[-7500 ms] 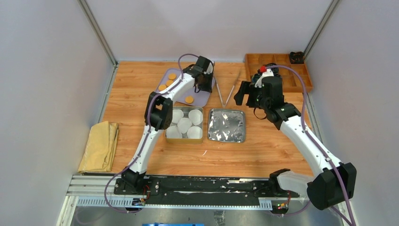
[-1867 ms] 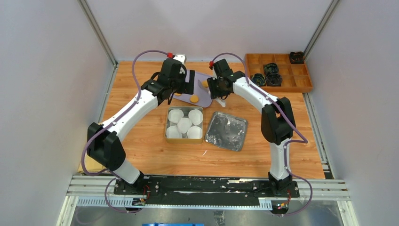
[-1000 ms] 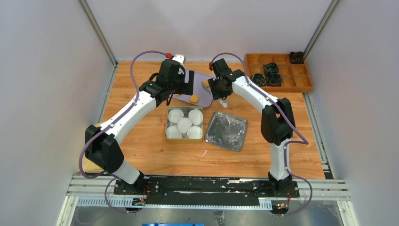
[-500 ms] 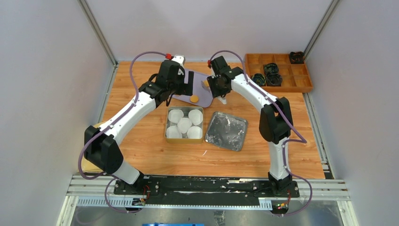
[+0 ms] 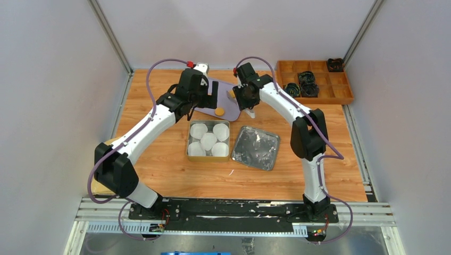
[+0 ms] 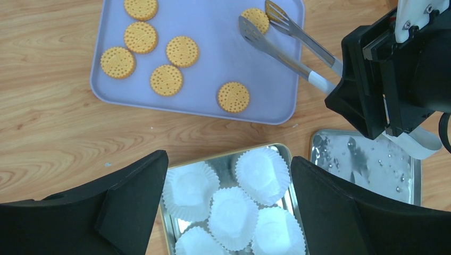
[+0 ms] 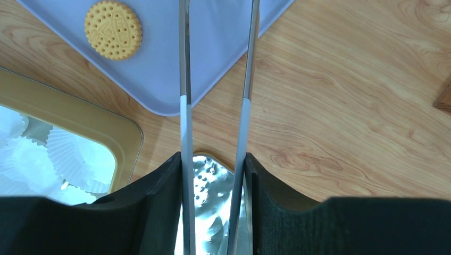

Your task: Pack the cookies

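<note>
Cookies [image 6: 166, 79] lay on a lilac tray [image 6: 213, 32] just ahead of the left jaws, which stood wide and empty. The right jaws gripped tongs [image 6: 290, 45], whose tips straddled one cookie [image 6: 255, 18]. A gentle squeeze and level lift looked wisest before carrying it to the paper cups [image 6: 232, 210] beneath the left jaws.

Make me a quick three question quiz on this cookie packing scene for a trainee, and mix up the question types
1. How many cookies lie on the tray?
2. True or false: the paper cups in the tin already hold cookies.
3. What is the right gripper holding? A) tongs B) a cookie C) a paper cup

Key: 1) seven, 2) false, the cups are empty, 3) A
</note>
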Robot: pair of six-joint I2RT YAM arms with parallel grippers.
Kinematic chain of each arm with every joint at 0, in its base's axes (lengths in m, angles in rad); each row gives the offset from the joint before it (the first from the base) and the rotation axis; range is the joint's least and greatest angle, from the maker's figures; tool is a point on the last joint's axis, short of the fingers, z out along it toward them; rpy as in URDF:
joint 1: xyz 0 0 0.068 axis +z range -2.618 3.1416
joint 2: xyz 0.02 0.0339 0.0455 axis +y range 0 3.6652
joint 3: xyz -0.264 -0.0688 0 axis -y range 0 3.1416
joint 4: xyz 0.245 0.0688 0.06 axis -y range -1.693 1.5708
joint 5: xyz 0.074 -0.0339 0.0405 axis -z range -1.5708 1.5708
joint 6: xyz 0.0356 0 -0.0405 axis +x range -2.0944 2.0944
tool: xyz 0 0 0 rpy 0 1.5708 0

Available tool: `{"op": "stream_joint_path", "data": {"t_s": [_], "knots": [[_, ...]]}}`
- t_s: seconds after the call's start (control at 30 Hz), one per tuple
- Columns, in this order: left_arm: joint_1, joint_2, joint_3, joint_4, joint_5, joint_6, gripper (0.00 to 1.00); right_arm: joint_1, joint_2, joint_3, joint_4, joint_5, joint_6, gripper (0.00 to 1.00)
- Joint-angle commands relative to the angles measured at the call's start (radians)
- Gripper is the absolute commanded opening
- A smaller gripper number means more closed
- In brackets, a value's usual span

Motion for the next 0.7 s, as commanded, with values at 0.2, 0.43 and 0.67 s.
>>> {"op": "stream_joint_path", "data": {"t_s": [0.2,0.43,0.67], "knots": [[-0.001,-0.034,-0.011,0.023,-0.006,0.019,0.91,0.016,0.027,0.033,-0.046,0.006,0.013,0.00],[-0.001,-0.033,-0.011,0.022,-0.006,0.018,0.91,0.018,0.010,0.053,-0.027,0.031,0.018,0.00],[-0.001,-0.038,-0.007,0.021,-0.010,0.023,0.91,0.017,-0.001,0.087,-0.011,0.046,0.013,0.00]]}}
